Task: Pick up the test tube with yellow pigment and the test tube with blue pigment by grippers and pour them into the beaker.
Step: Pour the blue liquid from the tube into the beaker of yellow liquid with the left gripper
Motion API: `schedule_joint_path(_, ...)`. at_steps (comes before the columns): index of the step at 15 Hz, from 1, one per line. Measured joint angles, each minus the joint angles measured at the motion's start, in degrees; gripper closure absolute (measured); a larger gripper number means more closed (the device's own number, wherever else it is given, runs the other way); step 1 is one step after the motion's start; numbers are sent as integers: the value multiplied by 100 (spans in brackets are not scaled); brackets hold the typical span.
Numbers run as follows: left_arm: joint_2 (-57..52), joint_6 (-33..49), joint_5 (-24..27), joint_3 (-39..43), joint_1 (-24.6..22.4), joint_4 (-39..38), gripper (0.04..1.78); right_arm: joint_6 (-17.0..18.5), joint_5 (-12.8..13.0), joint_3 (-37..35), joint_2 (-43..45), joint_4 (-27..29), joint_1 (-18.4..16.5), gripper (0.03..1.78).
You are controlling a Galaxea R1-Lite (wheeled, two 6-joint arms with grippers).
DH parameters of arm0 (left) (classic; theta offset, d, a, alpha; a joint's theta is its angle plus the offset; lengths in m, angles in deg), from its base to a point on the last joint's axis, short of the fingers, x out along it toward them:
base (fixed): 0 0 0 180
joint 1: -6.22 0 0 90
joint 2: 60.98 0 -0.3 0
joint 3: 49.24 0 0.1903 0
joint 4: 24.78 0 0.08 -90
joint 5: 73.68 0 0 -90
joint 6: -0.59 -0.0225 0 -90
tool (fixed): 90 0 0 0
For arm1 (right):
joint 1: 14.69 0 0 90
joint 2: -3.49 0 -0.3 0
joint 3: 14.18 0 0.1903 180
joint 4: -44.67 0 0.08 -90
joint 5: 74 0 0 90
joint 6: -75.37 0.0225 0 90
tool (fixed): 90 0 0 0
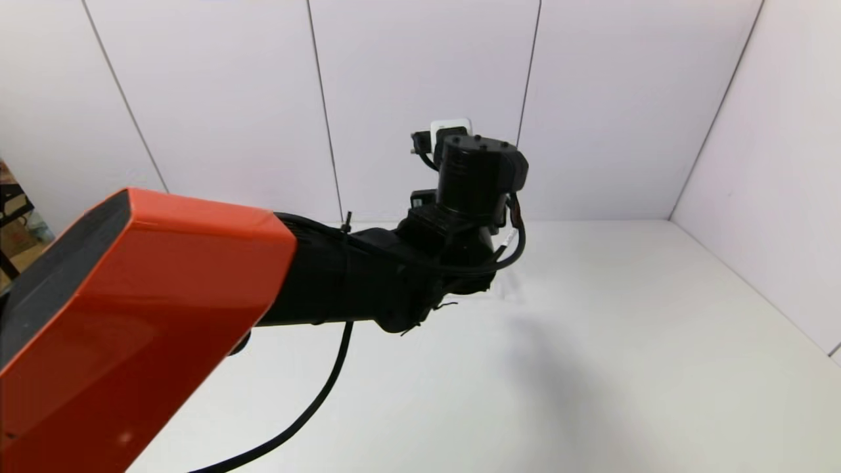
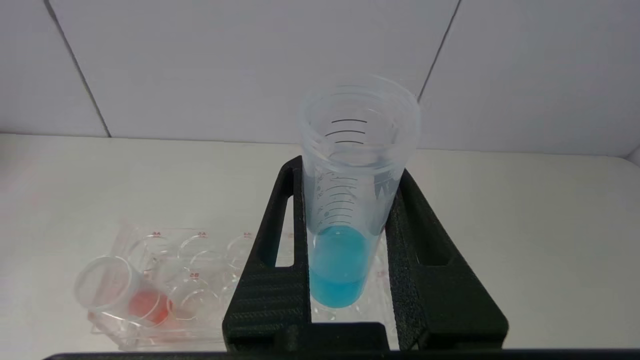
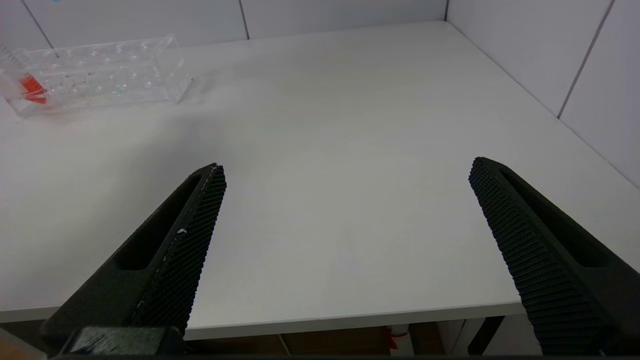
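Observation:
In the left wrist view my left gripper is shut on the test tube with blue pigment, a clear graduated tube held upright above the rack, with blue liquid at its bottom. In the head view only the left arm's orange segment and black wrist show, raised over the table, hiding the claw. My right gripper stands open and holds nothing, low above the table's front edge. The test tube with yellow pigment and the beaker are out of view.
A clear rectangular rack lies on the white table below the left gripper, also visible far off as the rack. One tube with orange-red liquid leans in its end. White walls close the table's back and right side.

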Motion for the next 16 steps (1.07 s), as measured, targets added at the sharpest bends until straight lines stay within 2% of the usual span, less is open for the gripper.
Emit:
schedule_joint_path(4, -675, -11, 50, 591, -46, 172, 137, 0, 0, 0, 0, 2, 0, 4)
schedule_joint_path(7, -1313, -13, 249, 1224, -304, 177, 137, 0, 0, 0, 0, 0, 2, 4)
schedule_joint_path(12, -2247, -11, 894, 2206, -1276, 179, 137, 0, 0, 0, 0, 0, 2, 4)
schedule_joint_path(16, -2760, -13, 1527, 2661, -2269, 179, 137, 0, 0, 0, 0, 0, 0, 4)
